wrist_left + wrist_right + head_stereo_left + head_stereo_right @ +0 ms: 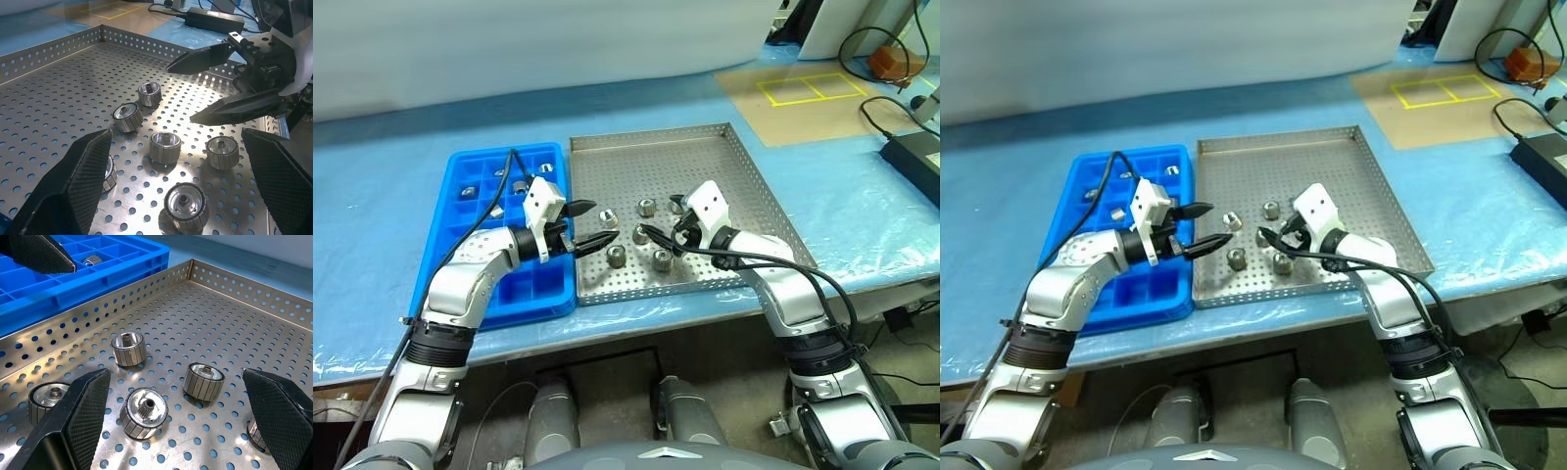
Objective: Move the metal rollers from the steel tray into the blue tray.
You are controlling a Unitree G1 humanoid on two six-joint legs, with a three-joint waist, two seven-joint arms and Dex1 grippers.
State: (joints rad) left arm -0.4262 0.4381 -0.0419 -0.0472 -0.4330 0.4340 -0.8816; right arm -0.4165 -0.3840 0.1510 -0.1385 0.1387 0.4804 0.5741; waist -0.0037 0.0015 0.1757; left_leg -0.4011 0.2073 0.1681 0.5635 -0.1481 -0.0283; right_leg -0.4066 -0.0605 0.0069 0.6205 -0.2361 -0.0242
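Observation:
The steel tray (705, 157) lies on the blue-covered table, and several metal rollers (646, 207) stand loose on its near half. The blue tray (536, 290) sits against its left side, with a few rollers (519, 186) in its far cells. My left gripper (594, 225) hovers open over the steel tray's left edge, pointing right at a roller (606, 217). My right gripper (658, 219) hovers open opposite it, pointing left over the rollers. In the left wrist view several rollers (165, 146) lie between my open fingers (73, 191). The right wrist view shows rollers (144, 412) below my open fingers (73, 421).
A black box (915, 157) with cables lies at the table's far right. A brown board with yellow taped squares (808, 88) sits beyond the steel tray. The table's front edge runs just below both trays.

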